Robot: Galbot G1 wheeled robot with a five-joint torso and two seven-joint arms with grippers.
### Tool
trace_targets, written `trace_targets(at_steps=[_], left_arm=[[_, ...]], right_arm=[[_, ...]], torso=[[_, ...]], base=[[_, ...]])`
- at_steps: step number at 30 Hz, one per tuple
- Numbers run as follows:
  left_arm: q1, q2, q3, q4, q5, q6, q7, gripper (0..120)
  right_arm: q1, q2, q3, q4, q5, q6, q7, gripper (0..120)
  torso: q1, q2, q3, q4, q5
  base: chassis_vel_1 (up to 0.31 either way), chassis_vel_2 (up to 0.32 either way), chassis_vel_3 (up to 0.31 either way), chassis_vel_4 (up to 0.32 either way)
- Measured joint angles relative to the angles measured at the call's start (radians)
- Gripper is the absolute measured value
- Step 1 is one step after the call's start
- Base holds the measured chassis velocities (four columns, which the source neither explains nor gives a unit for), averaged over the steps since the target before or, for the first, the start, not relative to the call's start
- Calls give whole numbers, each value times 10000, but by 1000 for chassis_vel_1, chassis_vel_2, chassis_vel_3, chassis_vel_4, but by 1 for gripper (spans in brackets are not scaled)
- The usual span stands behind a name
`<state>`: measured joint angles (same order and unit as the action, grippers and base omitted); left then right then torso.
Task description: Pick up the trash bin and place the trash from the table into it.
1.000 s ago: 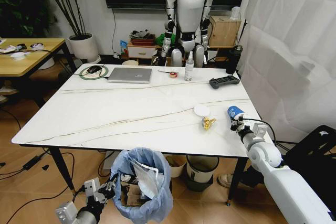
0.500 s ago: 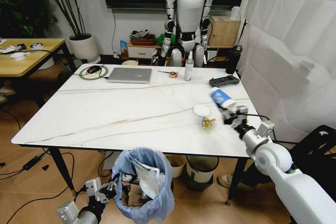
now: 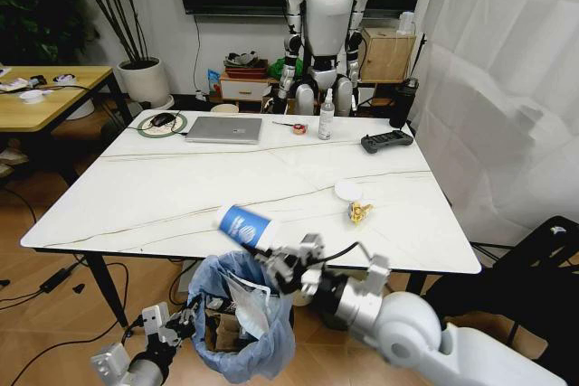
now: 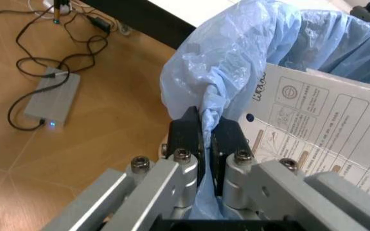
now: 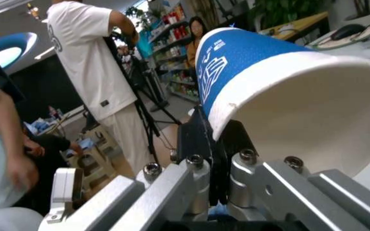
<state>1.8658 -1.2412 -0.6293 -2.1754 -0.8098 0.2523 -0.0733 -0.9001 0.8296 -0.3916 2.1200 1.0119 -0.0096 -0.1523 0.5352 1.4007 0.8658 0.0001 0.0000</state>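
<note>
The right end effector (image 3: 282, 264), its arm reaching across low, is clamped on the rim of a tilted blue-white paper cup (image 3: 245, 226), directly above the bin (image 3: 242, 327). The left end effector (image 4: 205, 139) pinches the bin's crinkled light-blue bag beside printed cardboard (image 4: 320, 125). A yellow wrapper (image 3: 359, 212) lies on the marble surface (image 3: 181, 196) beyond.
</note>
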Motion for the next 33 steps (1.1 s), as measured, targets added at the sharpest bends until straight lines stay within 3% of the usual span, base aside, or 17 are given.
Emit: trace_targets(at_steps=[16,33], left_arm=[[-253,-114,128,62,-166,97,-175,0],[-18,-40,18,-204,-105,119,-190,0]], right_arm=[[-267,268,-1196,-198,-180,12,196,0],[-1051,278,-1154,-592,-1078,143,935,0]], torso=[[1,0,0,-1,-1],[2,0,0,-2,0]], base=[[0,0,0,0],[0,0,0,0]])
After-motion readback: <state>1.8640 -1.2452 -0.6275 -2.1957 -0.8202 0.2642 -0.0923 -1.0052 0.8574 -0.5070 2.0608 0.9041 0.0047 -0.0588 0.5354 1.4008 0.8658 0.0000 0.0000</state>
